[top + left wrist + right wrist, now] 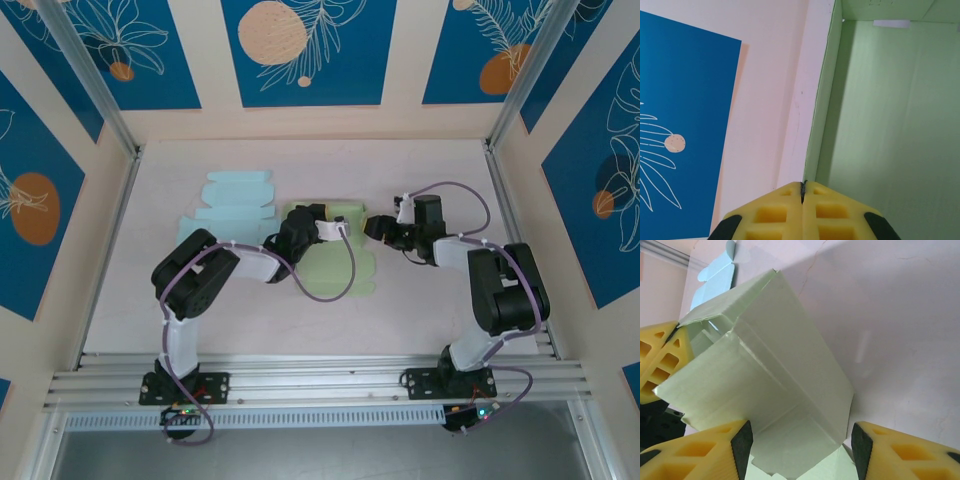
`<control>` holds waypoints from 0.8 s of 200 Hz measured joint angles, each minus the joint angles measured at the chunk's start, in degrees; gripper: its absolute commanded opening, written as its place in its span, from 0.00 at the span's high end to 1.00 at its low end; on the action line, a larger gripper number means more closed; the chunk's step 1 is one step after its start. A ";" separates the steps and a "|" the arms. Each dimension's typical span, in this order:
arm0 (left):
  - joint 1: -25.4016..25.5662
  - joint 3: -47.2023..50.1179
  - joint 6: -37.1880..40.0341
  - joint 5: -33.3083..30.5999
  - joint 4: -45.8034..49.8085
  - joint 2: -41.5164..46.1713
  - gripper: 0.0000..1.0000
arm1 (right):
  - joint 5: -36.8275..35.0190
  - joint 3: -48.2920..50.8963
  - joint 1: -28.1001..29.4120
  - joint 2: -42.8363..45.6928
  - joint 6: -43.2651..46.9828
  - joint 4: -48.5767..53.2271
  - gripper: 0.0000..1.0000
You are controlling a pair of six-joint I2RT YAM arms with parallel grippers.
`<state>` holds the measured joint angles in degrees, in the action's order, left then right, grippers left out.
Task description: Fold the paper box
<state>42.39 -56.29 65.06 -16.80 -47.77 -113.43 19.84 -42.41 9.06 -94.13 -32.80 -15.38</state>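
gripping the green box (890, 125), left tool (803, 192); right tool (801, 440) open astride it; overhead, blue blanks (235, 200)

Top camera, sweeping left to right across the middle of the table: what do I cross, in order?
Light blue flat box blanks → left claw → green paper box → right claw

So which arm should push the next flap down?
The right one, probably. The right gripper is open and free, facing the half-folded green paper box. The left gripper is shut on the box's wall, steadying it.
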 measured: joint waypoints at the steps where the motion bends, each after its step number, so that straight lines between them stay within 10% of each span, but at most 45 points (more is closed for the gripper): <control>1: 0.00 0.00 0.00 0.02 0.00 0.00 1.00 | 0.02 -0.09 0.00 -0.11 0.07 0.00 0.42; 160: 0.00 0.00 -0.63 0.44 0.00 0.02 1.00 | -10.08 -10.93 4.98 -5.79 6.99 9.75 0.34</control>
<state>42.39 -56.29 64.42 -16.36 -47.77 -113.40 9.76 -53.34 14.04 -99.92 -25.80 -5.63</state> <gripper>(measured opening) 0.056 0.658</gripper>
